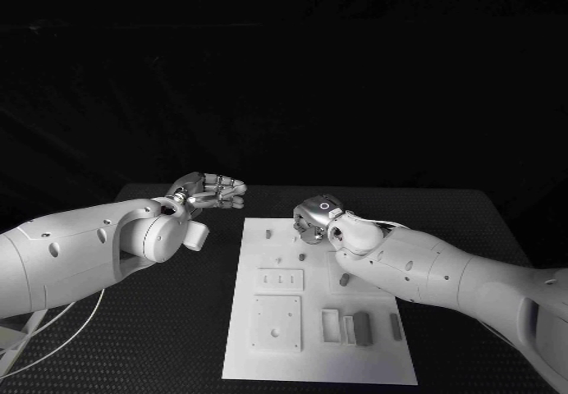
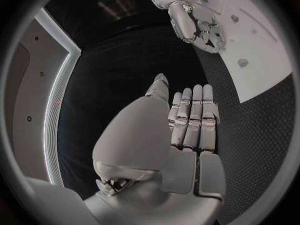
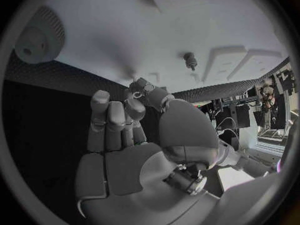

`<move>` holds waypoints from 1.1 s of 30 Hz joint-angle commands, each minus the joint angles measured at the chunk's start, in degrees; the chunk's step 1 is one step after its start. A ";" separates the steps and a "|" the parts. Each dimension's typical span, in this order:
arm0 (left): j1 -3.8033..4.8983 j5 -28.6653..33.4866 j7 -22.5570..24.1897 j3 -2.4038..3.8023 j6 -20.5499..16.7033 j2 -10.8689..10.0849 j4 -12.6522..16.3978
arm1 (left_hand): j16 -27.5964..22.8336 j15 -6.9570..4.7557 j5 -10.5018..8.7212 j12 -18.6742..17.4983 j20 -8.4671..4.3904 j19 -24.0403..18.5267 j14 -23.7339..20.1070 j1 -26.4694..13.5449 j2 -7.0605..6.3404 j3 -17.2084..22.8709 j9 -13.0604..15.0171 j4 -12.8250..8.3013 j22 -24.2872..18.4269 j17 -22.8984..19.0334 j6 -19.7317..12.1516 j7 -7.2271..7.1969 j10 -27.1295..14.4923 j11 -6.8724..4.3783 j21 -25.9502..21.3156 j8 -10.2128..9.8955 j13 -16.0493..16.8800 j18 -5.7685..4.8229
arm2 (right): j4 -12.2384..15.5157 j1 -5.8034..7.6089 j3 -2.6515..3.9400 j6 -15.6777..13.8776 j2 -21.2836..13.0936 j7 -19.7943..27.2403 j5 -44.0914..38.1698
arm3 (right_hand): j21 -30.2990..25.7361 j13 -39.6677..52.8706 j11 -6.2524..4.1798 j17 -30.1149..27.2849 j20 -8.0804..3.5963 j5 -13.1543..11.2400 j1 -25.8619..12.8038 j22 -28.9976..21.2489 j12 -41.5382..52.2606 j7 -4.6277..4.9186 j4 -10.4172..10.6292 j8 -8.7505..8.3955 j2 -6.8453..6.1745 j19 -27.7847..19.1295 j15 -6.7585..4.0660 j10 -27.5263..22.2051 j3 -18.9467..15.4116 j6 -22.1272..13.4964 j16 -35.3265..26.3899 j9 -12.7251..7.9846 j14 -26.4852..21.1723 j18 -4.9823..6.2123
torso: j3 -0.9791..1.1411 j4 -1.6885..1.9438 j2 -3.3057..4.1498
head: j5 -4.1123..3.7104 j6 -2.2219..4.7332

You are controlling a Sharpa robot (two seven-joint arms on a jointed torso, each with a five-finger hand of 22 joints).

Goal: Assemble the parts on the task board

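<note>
From my seat the task board (image 1: 310, 345) lies flat at the table's (image 1: 177, 320) centre, a stiff white plate that looks heavy enough to stay put, its grey parts (image 1: 362, 327) clustered toward five o'clock and looking light, hard and a bit slick. My right hand (image 1: 318, 218) is down at the board's twelve o'clock end, fingers curled in, and I can't tell whether it pinches anything. My left hand (image 1: 208, 191) waits off the board at ten o'clock, fingers straight, together, holding nothing; I'd pinch each part across its long flat sides.
</note>
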 commanded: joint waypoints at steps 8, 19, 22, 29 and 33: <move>0.05 -0.07 0.31 0.06 0.76 0.10 0.04 | -0.29 0.29 -0.27 -0.43 0.35 0.17 -0.07 -0.58 0.07 -0.41 -0.10 0.09 -0.06 0.12 -0.30 0.35 -0.13 0.20 -0.28 -0.36 -0.08 0.48 | -0.08 -0.05 -0.04 0.36 0.11 -0.31 0.79 | -0.55 -0.28 1.10 -1.32 -0.18 0.35 -0.02 0.12 -0.66 1.13 0.90 -1.73 -1.73 -0.44 0.64 -0.15 -0.06 -2.73 -0.81 -0.92 -1.26 0.88 | 0.04 0.01 0.00 | 0.02 -0.03; 0.05 -0.10 -0.07 0.06 1.16 0.33 -0.06 | -0.47 0.34 -0.30 -0.72 0.39 0.09 -0.16 -0.57 -0.07 -0.52 -0.17 0.09 -0.07 0.21 -0.53 0.33 -0.44 0.18 -0.39 -0.49 -0.12 0.45 | 1.06 -0.05 -0.04 -0.88 0.20 -0.97 0.53 | -0.66 -0.43 1.34 -1.42 -0.10 0.35 0.04 0.07 -0.86 1.38 1.36 -2.11 -2.39 -0.50 0.89 -0.20 0.00 -3.44 -0.95 -1.13 -1.33 0.88 | 0.01 -0.04 0.01 | 0.03 -0.04; 0.05 -0.10 -0.05 0.06 1.08 0.29 -0.07 | -0.53 0.36 -0.31 -0.76 0.41 0.06 -0.21 -0.58 -0.08 -0.55 -0.18 0.10 -0.07 0.22 -0.55 0.33 -0.47 0.17 -0.42 -0.51 -0.12 0.44 | 1.10 -0.05 -0.04 -0.89 0.07 -1.05 0.65 | -0.67 -0.44 1.35 -1.42 -0.09 0.35 0.04 0.06 -0.87 1.38 1.42 -2.10 -2.38 -0.50 0.90 -0.20 0.01 -3.43 -0.95 -1.13 -1.34 0.88 | 0.00 -0.01 0.01 | 0.03 -0.07; 0.05 -0.10 -0.06 0.05 1.03 0.06 -0.10 | -0.57 0.37 -0.31 -0.78 0.42 0.04 -0.23 -0.57 -0.06 -0.55 -0.19 0.09 -0.08 0.23 -0.56 0.33 -0.46 0.17 -0.44 -0.51 -0.11 0.44 | 2.26 -0.05 -0.03 -1.38 -0.83 -1.28 0.73 | -0.68 -0.46 1.36 -1.43 -0.08 0.35 0.03 0.06 -0.88 1.40 1.54 -2.06 -2.35 -0.50 0.92 -0.18 0.02 -3.36 -0.96 -1.12 -1.32 0.88 | -0.01 -0.06 0.00 | 0.04 -0.07; 0.05 -0.10 0.09 0.05 1.00 -0.16 -0.20 | -0.59 0.38 -0.31 -0.79 0.42 0.03 -0.24 -0.57 -0.05 -0.55 -0.19 0.09 -0.08 0.24 -0.56 0.33 -0.46 0.16 -0.46 -0.51 -0.11 0.44 | 5.30 0.26 0.02 -2.32 -3.03 -1.35 1.77 | -0.67 -0.47 1.37 -1.44 -0.07 0.35 0.00 0.05 -0.88 1.40 1.66 -2.02 -2.47 -0.47 0.93 -0.16 0.00 -3.29 -0.95 -1.11 -1.30 0.88 | 0.03 -0.17 -0.03 | -0.02 0.22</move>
